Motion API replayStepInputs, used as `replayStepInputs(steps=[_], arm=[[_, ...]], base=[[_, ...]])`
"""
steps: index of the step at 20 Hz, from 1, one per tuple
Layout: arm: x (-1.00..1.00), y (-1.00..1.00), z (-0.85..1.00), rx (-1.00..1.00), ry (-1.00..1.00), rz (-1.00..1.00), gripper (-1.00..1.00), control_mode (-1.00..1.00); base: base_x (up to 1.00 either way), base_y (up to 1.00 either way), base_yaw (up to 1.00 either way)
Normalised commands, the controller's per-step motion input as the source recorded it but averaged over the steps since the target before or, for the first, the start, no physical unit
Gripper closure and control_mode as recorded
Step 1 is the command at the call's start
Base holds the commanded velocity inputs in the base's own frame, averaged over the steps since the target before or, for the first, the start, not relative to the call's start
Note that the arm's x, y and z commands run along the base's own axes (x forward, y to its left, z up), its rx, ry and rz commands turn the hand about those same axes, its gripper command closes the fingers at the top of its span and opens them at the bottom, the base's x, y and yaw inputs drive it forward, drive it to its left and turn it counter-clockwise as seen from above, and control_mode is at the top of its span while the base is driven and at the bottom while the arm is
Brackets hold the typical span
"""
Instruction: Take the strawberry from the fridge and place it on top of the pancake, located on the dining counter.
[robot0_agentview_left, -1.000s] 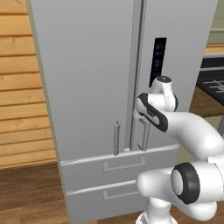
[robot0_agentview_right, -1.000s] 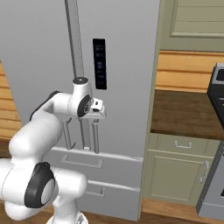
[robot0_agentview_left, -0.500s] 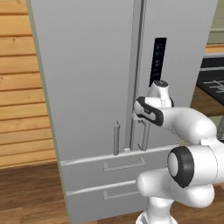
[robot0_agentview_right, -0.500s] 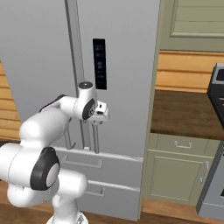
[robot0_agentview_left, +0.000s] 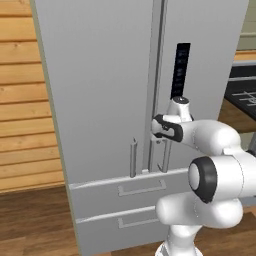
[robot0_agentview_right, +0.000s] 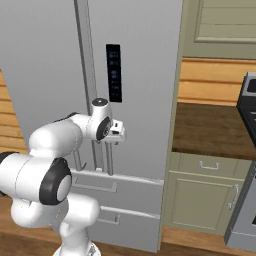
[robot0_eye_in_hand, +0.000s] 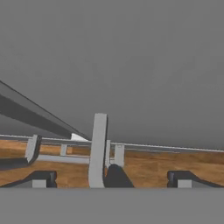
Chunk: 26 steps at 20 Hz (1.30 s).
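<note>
Two fingers of hand spread around right fridge handle; off-centre closing risks slipping.

White arm bent at the elbow, forearm reaching forward and level at mid height, wrist turned so the hand points mostly downward. Gripper jaws spread wide, nothing between them except a vertical bar that sits in the gap, nearer the left fingertip; contact unclear. In the right base view the gripper juts sideways off the wrist; in the left base view the gripper sits low under the dark wrist joint.
</note>
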Motion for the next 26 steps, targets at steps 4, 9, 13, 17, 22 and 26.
replayStepInputs(steps=[4,9,13,17,22,26], arm=[[0.00,0.04,-0.38,-0.04,0.00,0.00,1.00,-1.00],[-0.06,0.08,-0.26,-0.03,0.00,0.00,1.00,-1.00],[-0.58,-0.22,-0.12,0.00,-0.02,0.00,1.00,-1.00],[-0.92,-0.55,0.00,0.06,-0.09,0.00,1.00,-1.00],[-0.81,-0.55,0.00,0.06,-0.09,0.00,1.00,-1.00],[-0.48,-0.41,0.00,0.05,-0.09,0.00,1.00,-1.00]], base=[[0.00,0.00,0.00],[0.00,0.00,0.00],[0.00,0.00,0.00],[0.00,0.00,0.00],[0.00,0.00,0.00],[0.00,0.00,0.00]])
